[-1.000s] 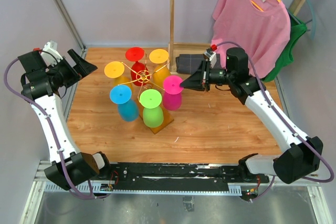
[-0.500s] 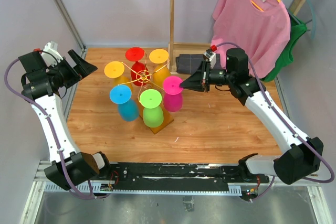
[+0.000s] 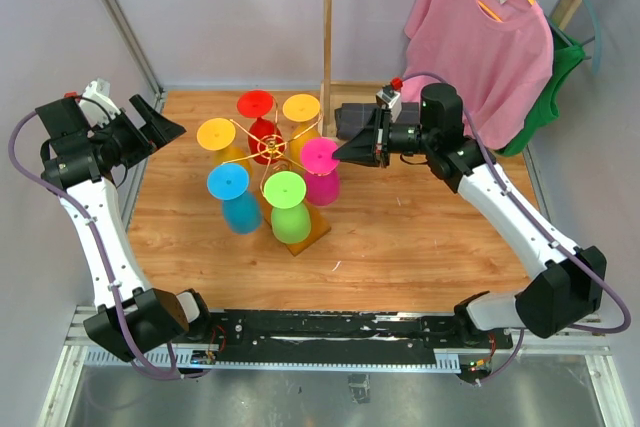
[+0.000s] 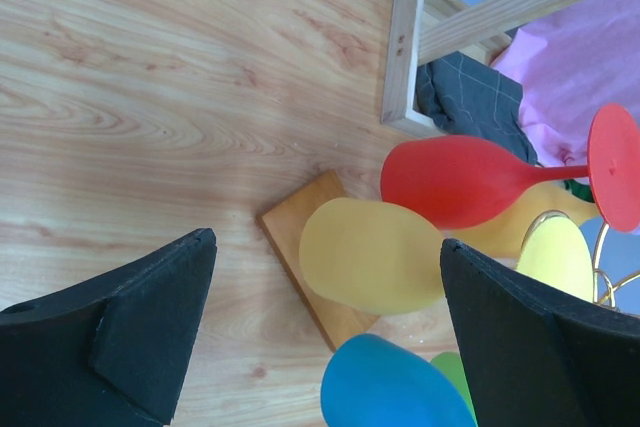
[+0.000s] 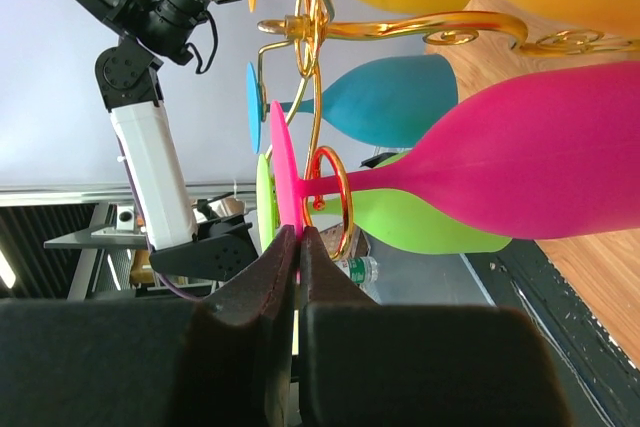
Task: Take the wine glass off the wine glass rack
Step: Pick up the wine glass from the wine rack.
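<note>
Your right gripper (image 3: 340, 155) is pinched tight on the foot of the pink wine glass (image 3: 321, 171), hanging at the gold rack's (image 3: 268, 149) 3 o'clock arm. Your left gripper (image 3: 160, 119) gapes wide, well clear at 9 o'clock.

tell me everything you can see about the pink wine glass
The pink wine glass is opaque magenta with a matte, plastic look. It hangs upside down, its thin stem through a gold ring of the rack and its flat round foot on top, bowl downward. It sits on the rack's right side, next to the green glass. The shut right gripper pinches the foot's rim.
</note>
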`<control>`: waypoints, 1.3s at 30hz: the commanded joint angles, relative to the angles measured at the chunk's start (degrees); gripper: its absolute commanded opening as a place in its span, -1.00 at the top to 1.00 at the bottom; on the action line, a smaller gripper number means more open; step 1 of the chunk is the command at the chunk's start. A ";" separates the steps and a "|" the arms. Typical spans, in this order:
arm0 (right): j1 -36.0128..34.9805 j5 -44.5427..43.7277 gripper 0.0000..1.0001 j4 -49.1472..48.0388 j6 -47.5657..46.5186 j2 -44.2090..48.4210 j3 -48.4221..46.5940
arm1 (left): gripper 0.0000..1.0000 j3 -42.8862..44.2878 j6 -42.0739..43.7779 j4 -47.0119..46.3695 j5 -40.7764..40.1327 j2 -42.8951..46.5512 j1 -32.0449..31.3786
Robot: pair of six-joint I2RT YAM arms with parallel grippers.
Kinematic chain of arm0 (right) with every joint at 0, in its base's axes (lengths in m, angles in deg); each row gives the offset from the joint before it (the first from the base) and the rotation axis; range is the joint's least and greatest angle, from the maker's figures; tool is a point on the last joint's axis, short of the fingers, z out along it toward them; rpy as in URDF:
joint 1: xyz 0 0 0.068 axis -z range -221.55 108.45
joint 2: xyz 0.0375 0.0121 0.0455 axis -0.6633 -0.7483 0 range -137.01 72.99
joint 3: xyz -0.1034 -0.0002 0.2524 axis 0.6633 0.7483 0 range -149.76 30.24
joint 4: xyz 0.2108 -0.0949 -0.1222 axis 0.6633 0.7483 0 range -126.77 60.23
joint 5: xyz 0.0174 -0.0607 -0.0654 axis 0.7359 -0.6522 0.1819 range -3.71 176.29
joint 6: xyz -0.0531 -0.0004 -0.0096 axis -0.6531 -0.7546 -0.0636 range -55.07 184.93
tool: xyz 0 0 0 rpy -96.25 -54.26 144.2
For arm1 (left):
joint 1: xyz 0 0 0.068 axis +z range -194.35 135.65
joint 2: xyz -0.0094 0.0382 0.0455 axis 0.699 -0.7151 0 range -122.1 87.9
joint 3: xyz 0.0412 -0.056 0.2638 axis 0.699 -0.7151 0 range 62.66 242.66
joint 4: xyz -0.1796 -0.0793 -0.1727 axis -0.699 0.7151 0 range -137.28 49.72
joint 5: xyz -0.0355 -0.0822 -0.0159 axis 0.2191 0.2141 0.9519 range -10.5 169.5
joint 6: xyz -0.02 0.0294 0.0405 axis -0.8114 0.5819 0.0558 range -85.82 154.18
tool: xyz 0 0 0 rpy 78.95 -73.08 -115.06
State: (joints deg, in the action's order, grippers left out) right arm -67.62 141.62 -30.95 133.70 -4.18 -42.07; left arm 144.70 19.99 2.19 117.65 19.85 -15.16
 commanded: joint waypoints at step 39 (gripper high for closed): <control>1.69 -0.44 0.99 -1.89 1.53 -0.69 -4.19 | -0.98 0.41 1.01 0.98 0.44 0.02 0.52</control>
State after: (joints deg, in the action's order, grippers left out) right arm -66.55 141.10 -31.32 134.38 -4.81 -43.01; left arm 144.70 20.25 2.59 117.52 19.01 -15.16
